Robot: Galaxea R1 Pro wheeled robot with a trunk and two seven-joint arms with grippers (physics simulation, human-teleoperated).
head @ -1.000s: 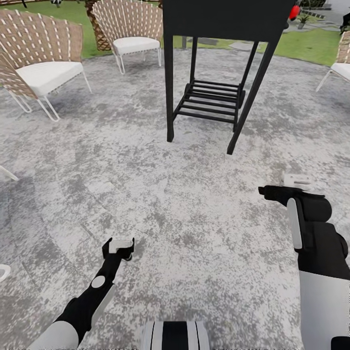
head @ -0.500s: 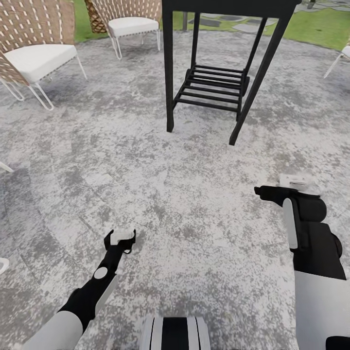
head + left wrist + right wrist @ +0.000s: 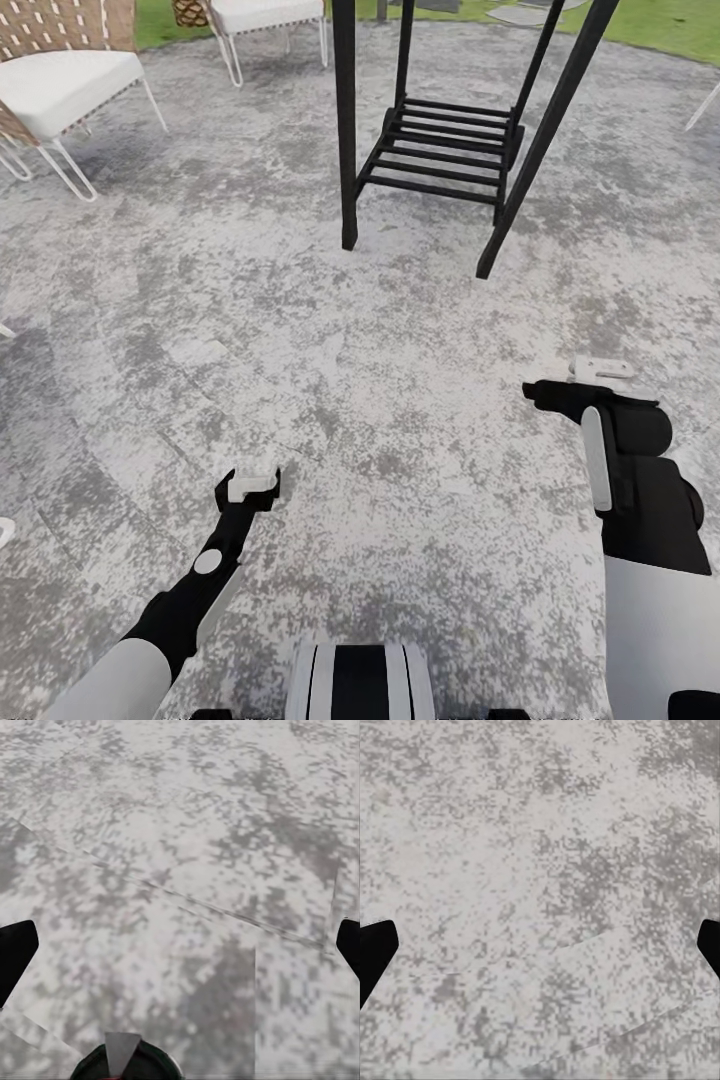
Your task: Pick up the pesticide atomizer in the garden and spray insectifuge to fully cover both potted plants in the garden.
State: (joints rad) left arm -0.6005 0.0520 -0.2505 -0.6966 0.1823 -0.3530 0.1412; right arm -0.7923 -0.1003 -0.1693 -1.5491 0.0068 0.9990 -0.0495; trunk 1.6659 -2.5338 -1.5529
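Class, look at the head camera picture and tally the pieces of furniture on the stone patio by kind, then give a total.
Wicker chairs with white cushions: 2, one near and one farther back.
Black stands with a slatted lower shelf: 1.
Total: 3 clearly identifiable pieces. Thin white bits at the picture's edges may be parts of more chairs, but that cannot be told.

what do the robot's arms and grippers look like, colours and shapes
Both arms are white lower down and black toward the wrist. The left gripper is small, black with black fingers and a pale grey piece between them. The right gripper matches, behind a bulky black forearm bearing a long grey oval strip.
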